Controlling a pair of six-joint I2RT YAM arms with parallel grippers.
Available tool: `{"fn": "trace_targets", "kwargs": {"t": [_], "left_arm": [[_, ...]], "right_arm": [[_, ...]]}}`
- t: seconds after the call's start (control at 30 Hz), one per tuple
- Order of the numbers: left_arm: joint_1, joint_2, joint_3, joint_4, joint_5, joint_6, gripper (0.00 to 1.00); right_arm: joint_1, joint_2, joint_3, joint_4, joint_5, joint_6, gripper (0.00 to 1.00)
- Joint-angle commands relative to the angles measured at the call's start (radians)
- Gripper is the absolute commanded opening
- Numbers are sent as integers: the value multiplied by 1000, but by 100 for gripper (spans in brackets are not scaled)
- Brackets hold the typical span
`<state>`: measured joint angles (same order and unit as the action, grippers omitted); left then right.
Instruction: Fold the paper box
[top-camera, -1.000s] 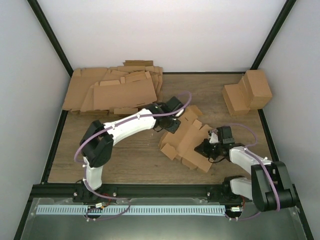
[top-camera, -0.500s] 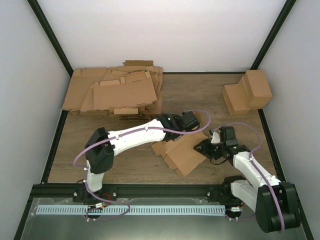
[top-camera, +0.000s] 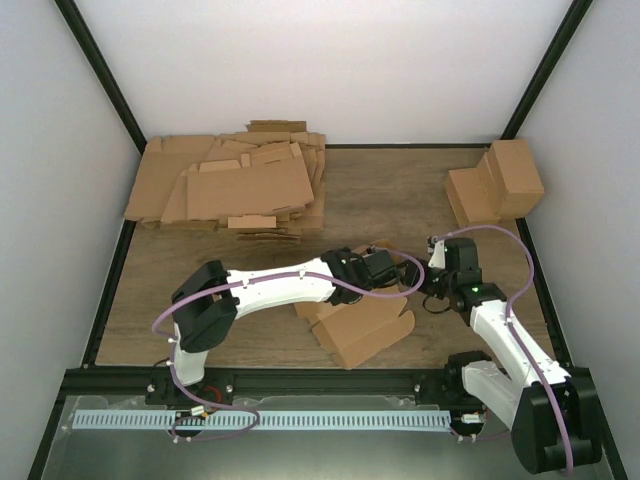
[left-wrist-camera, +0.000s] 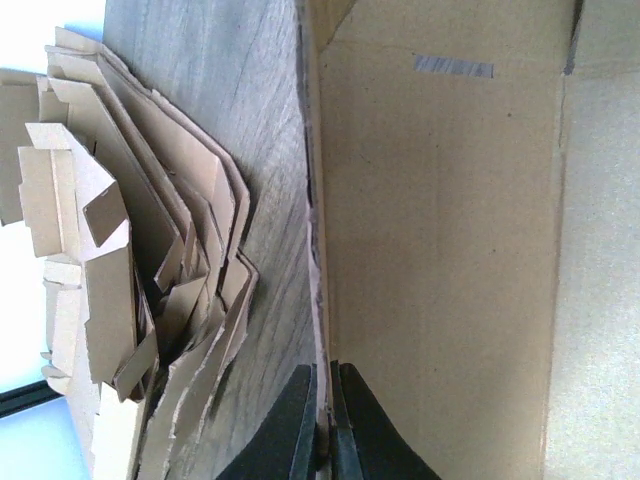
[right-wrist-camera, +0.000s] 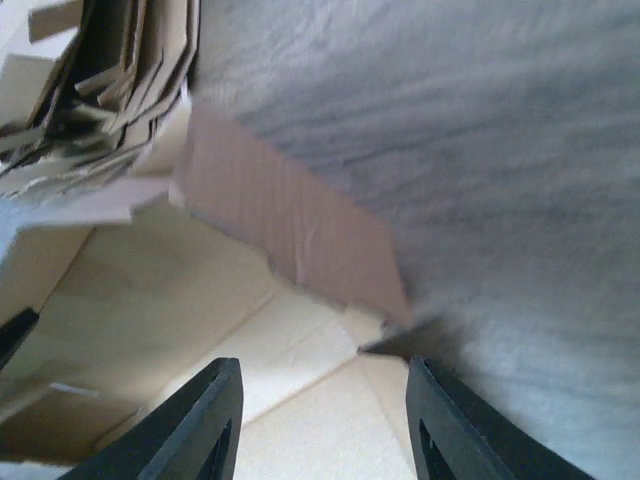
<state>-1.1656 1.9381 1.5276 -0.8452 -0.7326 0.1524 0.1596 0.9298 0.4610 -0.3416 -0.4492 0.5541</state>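
Observation:
The paper box (top-camera: 360, 325) is a partly folded brown die-cut piece lying at the table's near middle. My left gripper (top-camera: 392, 275) reaches across to its far right side. In the left wrist view that gripper (left-wrist-camera: 324, 425) is shut on a thin upright edge of the box (left-wrist-camera: 440, 250). My right gripper (top-camera: 428, 282) hovers just right of the box. Its jaws (right-wrist-camera: 325, 410) stand open above a pale panel (right-wrist-camera: 200, 300) and a raised flap (right-wrist-camera: 290, 230), with nothing between the fingers.
A thick heap of flat cardboard sheets (top-camera: 235, 185) covers the far left of the table, also seen as a heap (left-wrist-camera: 120, 280) from the left wrist. Finished brown cuboids (top-camera: 495, 185) stand at the far right. Bare wood (top-camera: 200, 290) lies left of the box.
My left gripper has pulled the box nearer the front edge, turning it. My right gripper has let go of the box's right edge, opened and drawn back slightly.

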Motion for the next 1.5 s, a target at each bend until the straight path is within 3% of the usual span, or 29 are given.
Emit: {"fn": "trace_targets", "kwargs": {"t": [0.0,0.17,0.33,0.63,0.83,1.2,1.47], "left_arm": [[0,-18,-19,47,-32,27,4],[-7,-45,-32,68,-75,47,5],[-16,-63,-43,76,-113,63,5],[-35,-84,-63,101,-203,79,5],[-48,-93,-67,110,-234,88,5],[-66,-84,-75,111,-277,75,5],[-83,-47,-67,85,-295,40,5]], "right_arm": [[4,-24,-8,160,90,-92,50],[5,-38,-62,284,-19,-164,66],[6,46,-55,338,-31,-206,65],[39,136,-27,350,-37,-200,44],[85,90,-54,365,-13,-166,36],[128,41,-79,346,29,-170,6],[138,-39,-76,258,11,-141,1]]}}
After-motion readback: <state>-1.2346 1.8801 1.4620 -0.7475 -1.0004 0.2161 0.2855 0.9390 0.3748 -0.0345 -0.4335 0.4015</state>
